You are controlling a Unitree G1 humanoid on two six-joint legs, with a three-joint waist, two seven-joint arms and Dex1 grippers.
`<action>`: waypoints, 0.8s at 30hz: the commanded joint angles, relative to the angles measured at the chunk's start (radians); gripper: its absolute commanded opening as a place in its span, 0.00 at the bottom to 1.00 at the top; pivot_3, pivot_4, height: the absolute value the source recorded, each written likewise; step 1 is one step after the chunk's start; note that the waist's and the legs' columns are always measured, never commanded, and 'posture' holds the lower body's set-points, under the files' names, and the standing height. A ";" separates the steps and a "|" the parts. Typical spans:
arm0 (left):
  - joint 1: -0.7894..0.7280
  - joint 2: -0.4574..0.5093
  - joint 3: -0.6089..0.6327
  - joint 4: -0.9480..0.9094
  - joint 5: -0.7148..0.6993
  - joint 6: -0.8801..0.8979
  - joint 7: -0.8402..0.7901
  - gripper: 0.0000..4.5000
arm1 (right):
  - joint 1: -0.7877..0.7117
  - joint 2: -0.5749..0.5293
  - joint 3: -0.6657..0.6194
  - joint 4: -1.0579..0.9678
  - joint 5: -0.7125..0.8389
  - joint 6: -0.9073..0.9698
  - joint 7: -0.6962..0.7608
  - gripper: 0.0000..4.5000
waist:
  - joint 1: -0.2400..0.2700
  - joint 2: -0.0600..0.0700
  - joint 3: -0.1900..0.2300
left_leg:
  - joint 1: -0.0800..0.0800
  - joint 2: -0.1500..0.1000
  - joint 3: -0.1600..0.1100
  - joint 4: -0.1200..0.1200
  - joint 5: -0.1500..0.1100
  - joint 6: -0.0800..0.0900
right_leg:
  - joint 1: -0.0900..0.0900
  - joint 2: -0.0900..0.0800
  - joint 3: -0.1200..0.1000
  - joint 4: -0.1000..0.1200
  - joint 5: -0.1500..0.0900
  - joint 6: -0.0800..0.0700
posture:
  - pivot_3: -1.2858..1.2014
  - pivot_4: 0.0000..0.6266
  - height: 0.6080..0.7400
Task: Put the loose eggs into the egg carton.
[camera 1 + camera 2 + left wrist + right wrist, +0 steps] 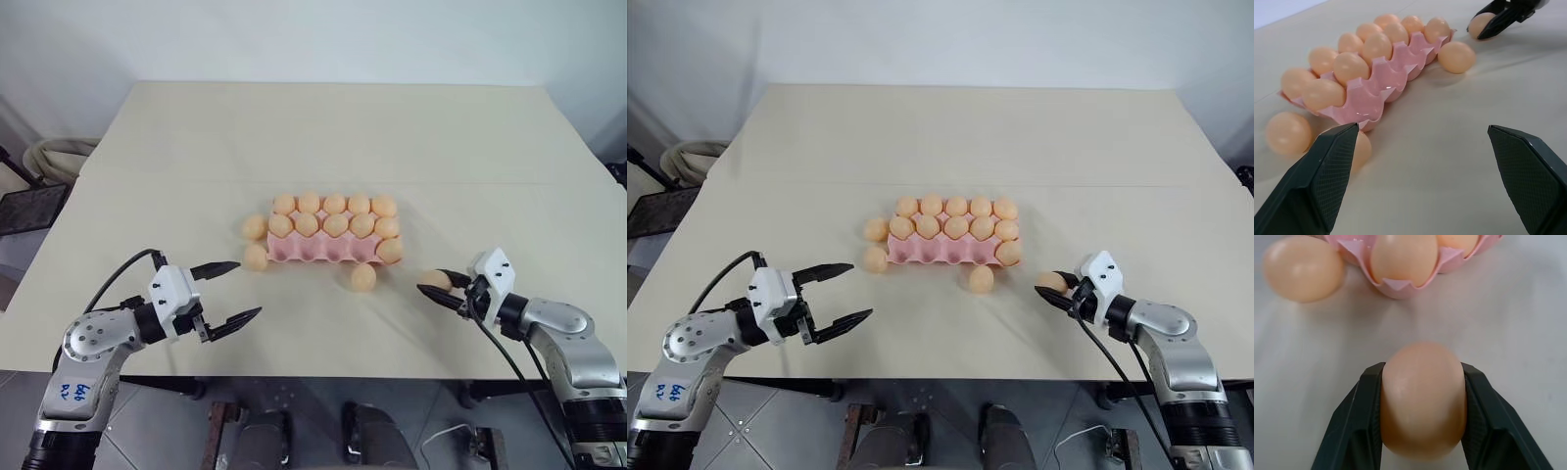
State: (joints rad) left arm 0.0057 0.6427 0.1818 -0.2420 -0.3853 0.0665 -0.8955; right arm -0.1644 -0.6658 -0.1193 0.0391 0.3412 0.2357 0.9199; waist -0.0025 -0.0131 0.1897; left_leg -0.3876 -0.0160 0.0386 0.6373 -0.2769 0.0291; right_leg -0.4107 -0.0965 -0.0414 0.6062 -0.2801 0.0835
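The pink egg carton (323, 252) lies mid-table, its two back rows filled with eggs and one more egg in the front right cup. Two loose eggs rest against its left end (255, 227) (256, 257), and a third (363, 277) lies just in front of its right half. To the right of the carton, my right gripper (432, 285) is shut on a fourth egg (1422, 399), low over the table. My left gripper (249, 288) stands open and holds nothing, near the table's front edge, in front and left of the carton.
The beige table (323, 137) stretches bare behind the carton, with a seam across it. Off its left edge lie a coiled pale hose (61, 155) and a dark tray (29, 206) on the floor.
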 commanded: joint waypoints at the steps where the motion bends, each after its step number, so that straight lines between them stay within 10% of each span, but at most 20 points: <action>1: 0.019 0.005 0.056 -0.026 -0.015 -0.008 0.027 1.00 | -0.048 -0.015 -0.024 -0.114 0.072 0.037 0.028 0.35 | -0.002 0.000 0.000 | 0.000 0.000 0.000 0.000 0.000 0.000 | 0.000 0.000 0.000 0.000 0.000 0.000 | 0.52 0.24 1.00; 17: 0.106 -0.016 0.101 -0.058 0.001 -0.010 0.121 1.00 | -0.411 0.168 0.241 -0.065 -0.066 0.214 -0.128 0.35 | -0.011 0.001 0.000 | -0.003 0.001 0.000 0.000 -0.001 0.002 | -0.003 -0.001 -0.005 -0.002 0.000 -0.001 | 0.52 0.24 1.00; 24: 0.065 -0.023 0.059 -0.093 -0.009 0.025 0.142 1.00 | -0.361 0.150 0.160 -0.141 0.030 0.194 -0.055 0.88 | -0.013 0.001 0.001 | -0.003 0.001 0.000 -0.001 -0.002 0.003 | -0.003 -0.001 -0.007 -0.002 0.000 -0.001 | 0.52 0.24 1.00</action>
State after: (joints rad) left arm 0.0836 0.6270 0.2410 -0.3067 -0.3834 0.0887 -0.7622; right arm -0.5442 -0.5013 0.0864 -0.0212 0.3143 0.4564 0.8239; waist -0.0154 -0.0123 0.1902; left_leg -0.3909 -0.0148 0.0384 0.6360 -0.2786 0.0319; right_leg -0.4140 -0.0977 -0.0486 0.6049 -0.2799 0.0829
